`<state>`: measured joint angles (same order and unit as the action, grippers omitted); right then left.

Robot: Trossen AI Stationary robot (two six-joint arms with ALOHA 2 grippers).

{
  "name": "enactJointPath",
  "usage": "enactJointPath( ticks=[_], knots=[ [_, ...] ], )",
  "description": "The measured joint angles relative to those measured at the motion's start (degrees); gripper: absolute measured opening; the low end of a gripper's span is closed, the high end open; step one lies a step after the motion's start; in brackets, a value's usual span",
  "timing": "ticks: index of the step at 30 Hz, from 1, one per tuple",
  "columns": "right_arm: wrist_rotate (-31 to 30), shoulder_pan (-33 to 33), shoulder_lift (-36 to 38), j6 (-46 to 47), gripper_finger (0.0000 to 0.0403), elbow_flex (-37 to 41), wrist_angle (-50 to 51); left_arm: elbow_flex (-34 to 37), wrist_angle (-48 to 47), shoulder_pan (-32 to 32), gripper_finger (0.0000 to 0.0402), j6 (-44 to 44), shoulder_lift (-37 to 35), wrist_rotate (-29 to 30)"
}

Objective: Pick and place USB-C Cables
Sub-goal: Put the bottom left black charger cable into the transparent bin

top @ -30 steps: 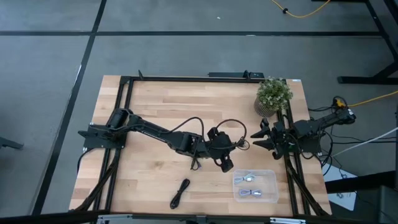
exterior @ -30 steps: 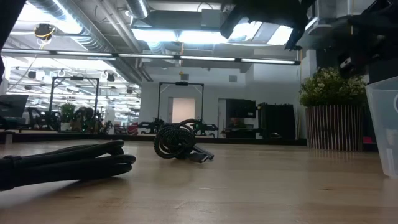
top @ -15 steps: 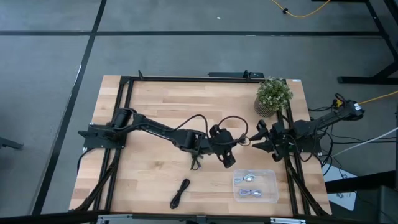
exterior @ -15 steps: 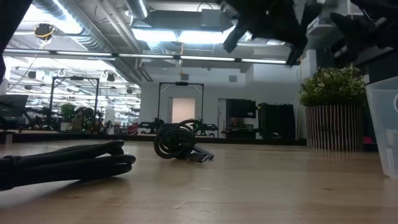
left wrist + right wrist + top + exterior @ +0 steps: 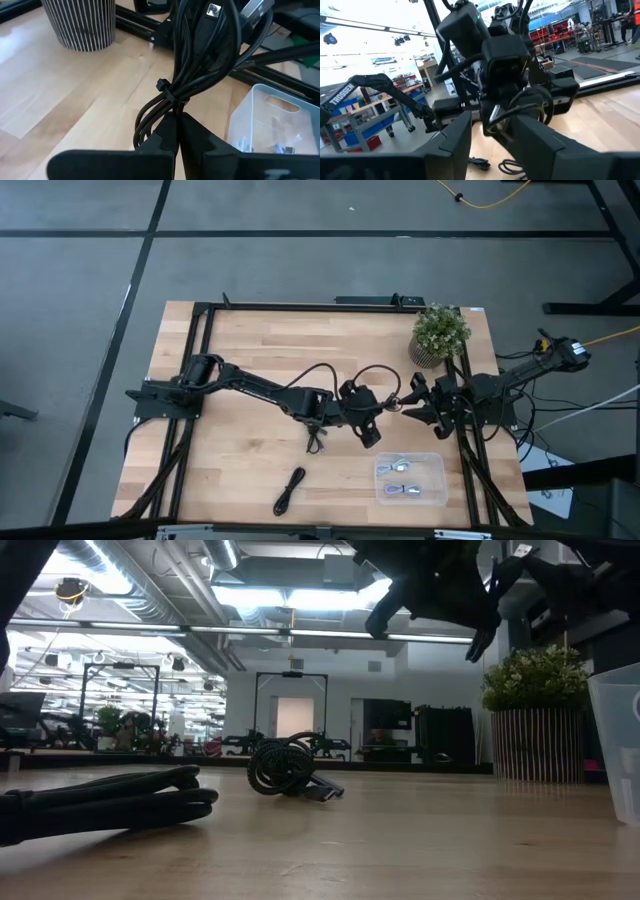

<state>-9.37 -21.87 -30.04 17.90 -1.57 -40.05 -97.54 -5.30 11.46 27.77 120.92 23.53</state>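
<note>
My left gripper (image 5: 378, 406) reaches across the table's middle and is shut on a black USB-C cable bundle (image 5: 200, 65), tied with a small band (image 5: 161, 85). My right gripper (image 5: 410, 401) is open and faces it from the table's right. In the right wrist view its fingers (image 5: 451, 140) stand either side of the bundle's loop (image 5: 520, 114), and no touch shows. Another black bundle (image 5: 289, 490) lies near the table's near edge, and one (image 5: 315, 438) lies under the left arm. Pale cables (image 5: 398, 467) rest in the clear bin (image 5: 435, 480). My left gripper pinches the black bundle between its two fingers (image 5: 165, 135) at one end (image 5: 175, 106), just below the tie band, with several strands together. The fingers lie along the bundle, slanting down from the table's left. The bundle is lifted clear of the table and sticks out ahead of the fingertips.
A potted plant in a striped pot (image 5: 438, 335) stands at the far right corner, close behind both grippers. The clear bin sits near the right near corner. In the low view two black bundles (image 5: 285, 768) (image 5: 100, 802) lie on the wood. A black frame (image 5: 205, 360) edges the table.
My left gripper has carried the black bundle a little toward the table's right and far edges, closer to the right gripper. The right gripper has edged slightly toward it. The cables on the table have stayed put.
</note>
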Motion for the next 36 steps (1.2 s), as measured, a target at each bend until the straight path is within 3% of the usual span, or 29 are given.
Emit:
enactJointPath(
  ticks=[8,15,28,36],
  knots=[
    [-0.04,0.0,-2.71,0.05,0.0102,-1.93,0.07,0.0,-0.04,0.0,0.0,-0.4,0.0,-0.75],
    [0.18,-0.04,-4.76,1.28,0.0012,-2.33,-0.07,0.02,-0.18,0.04,0.0016,-0.42,0.0,-0.57],
    [0.93,0.02,-4.85,1.37,0.0002,-2.33,0.05,0.04,-0.83,0.55,0.0038,-2.51,-0.21,-0.7],
    [1.68,0.0,-4.79,1.35,0.0001,-2.35,-0.02,-0.01,-9.71,2.18,0.0048,-6.93,-3.2,-0.4]
  ],
)
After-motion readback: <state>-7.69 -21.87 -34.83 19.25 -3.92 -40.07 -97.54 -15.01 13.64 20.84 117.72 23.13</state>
